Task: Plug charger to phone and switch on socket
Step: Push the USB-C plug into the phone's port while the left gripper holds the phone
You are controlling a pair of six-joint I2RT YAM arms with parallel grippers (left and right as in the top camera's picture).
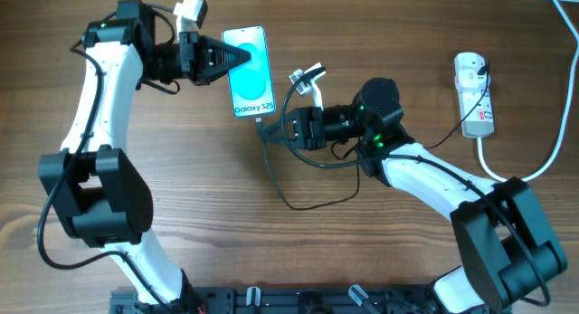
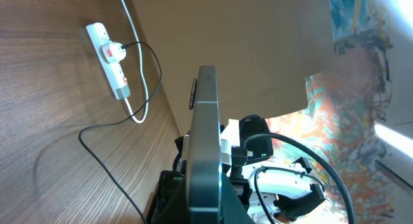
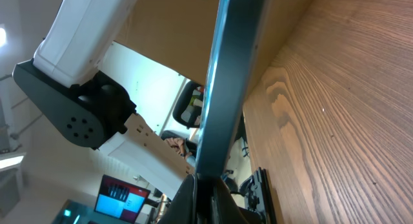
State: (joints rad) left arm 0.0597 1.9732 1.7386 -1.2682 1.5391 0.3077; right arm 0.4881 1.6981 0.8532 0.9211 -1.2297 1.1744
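Partly, right fingers [image 1: 274,131] hide charger [image 1: 271,165] connector at phone [image 1: 251,74].

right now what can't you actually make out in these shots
- Charger tip in the phone port or not: overhead, tip in view but too close to the phone's edge to tell; right wrist shows only the phone's edge.
- Socket switch on or off: too small in overhead and left wrist.
- Left hand fingertips: left wrist, hidden behind the phone.

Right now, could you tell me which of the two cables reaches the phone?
The thin black cable: it loops up to the phone's lower edge, at the right gripper. The thicker white cord only trails from the socket rightward.
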